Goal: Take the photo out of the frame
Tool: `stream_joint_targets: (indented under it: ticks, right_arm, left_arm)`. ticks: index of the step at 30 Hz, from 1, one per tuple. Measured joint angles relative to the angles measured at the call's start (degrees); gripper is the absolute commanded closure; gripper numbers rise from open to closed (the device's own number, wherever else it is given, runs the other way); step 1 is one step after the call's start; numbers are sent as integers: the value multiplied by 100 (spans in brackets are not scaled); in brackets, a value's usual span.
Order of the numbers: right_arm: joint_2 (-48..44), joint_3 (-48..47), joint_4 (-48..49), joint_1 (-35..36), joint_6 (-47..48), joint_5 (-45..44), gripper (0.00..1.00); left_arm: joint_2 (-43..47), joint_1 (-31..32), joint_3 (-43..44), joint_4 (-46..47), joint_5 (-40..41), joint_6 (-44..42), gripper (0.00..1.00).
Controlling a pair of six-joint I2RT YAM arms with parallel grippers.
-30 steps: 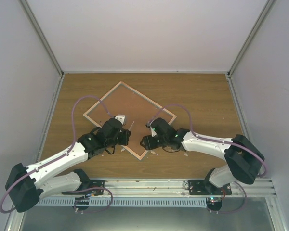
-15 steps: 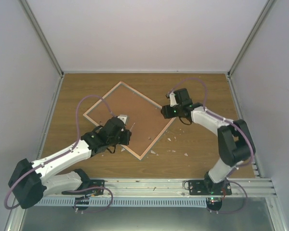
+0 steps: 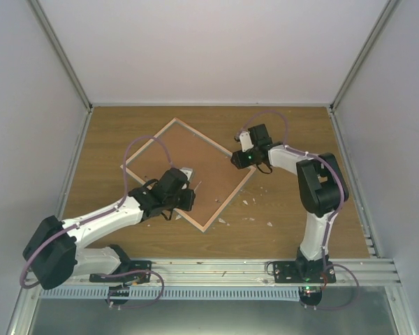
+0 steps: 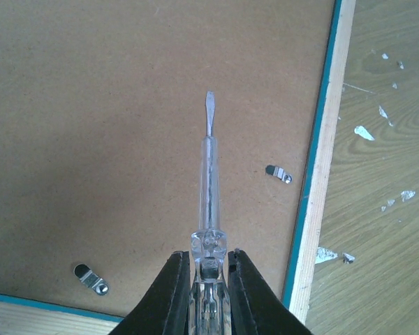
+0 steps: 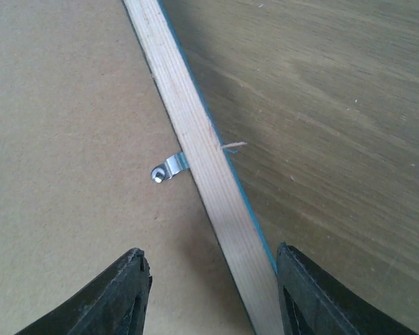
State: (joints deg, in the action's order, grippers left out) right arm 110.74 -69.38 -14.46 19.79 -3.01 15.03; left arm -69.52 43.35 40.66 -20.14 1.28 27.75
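Observation:
The frame (image 3: 188, 150) lies face down on the table, set like a diamond, brown fibreboard back up with pale wood edging. The photo is hidden under the panel. My left gripper (image 3: 186, 199) is shut on a clear-handled flat screwdriver (image 4: 209, 174), its tip over the panel near the frame's near-right edge (image 4: 321, 174). Two metal clips (image 4: 278, 173) (image 4: 91, 278) lie on the panel near it. My right gripper (image 3: 236, 160) is open above the frame's right corner, its jaws astride the wood edge (image 5: 202, 160). A metal clip (image 5: 169, 167) lies ahead of it.
Small white flakes (image 3: 255, 202) lie scattered on the wooden table (image 3: 293, 209) right of the frame, and show in the left wrist view (image 4: 363, 132). Grey enclosure walls stand at the left, right and back of the table.
My right gripper swung from the frame's near corner up to its right corner. My left gripper with the screwdriver shifted slightly to the right.

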Motion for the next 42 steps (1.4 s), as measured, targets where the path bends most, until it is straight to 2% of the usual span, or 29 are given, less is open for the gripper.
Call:
stream_joint_targets:
  ticks: [5,12,20,34,42]
  right_arm:
    - [262,-122,138,-50,129,17,58]
    - [315,-59,216,-85,214,13,75]
    - [-293,804,424,-46,92,4,86]
    - [-2184,2973,601,236,-1123,-345,86]
    - [-2986,3718,625,564,-1897,-450,73]
  left_arm:
    - [-96,0,37,24,-76,-35,100]
    - [-201,7,50,35,-295,-35,100]
    - [-479,214,197,72,-402,-37,100]
    - [-1300,763,804,184,-509,-120,100]
    - [-2015,984,1266,297,-640,-192,100]
